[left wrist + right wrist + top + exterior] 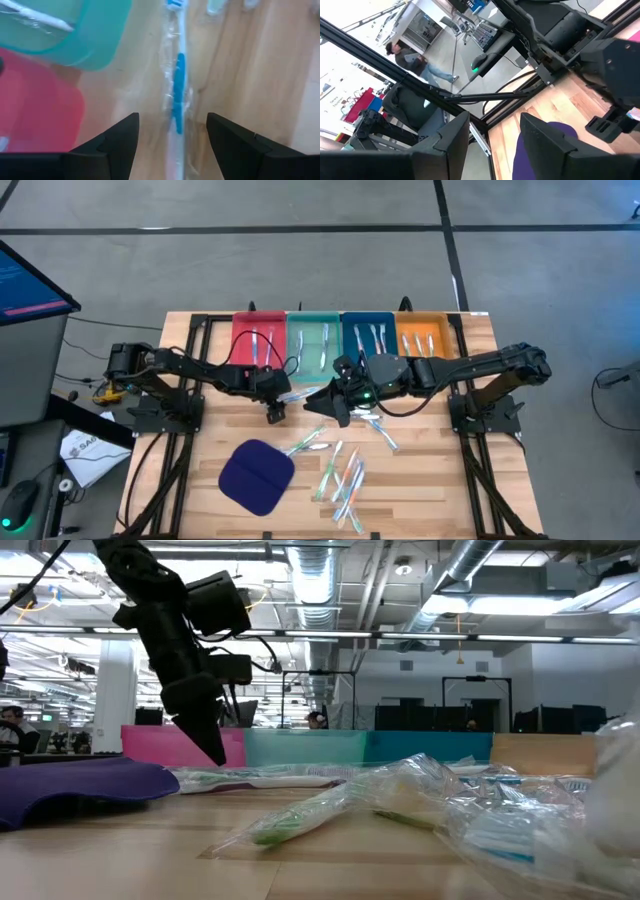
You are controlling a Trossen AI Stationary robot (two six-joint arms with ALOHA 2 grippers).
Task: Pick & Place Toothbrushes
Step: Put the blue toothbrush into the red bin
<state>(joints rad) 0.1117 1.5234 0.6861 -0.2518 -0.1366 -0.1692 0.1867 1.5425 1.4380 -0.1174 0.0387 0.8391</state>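
Observation:
Several wrapped toothbrushes [340, 472] lie loose on the wooden table, near its middle and front. My left gripper [172, 137] is open and points steeply down, low over the table in front of the red and teal trays. Its fingers stand on either side of a wrapped blue-and-white toothbrush [177, 85], which lies flat on the wood, running lengthwise down the gap between the fingers. In the low view its fingertip [216, 752] reaches almost to the tabletop. My right gripper [315, 406] is open, held high and nearly level over the table's middle, with nothing between its fingers [454, 137].
Four trays stand in a row at the far edge: red [240, 330], teal [312, 320], blue [350, 330] and orange [448, 330], each with toothbrushes inside. A dark blue cloth pad [257, 477] lies front left. A person shows in the room beyond the table.

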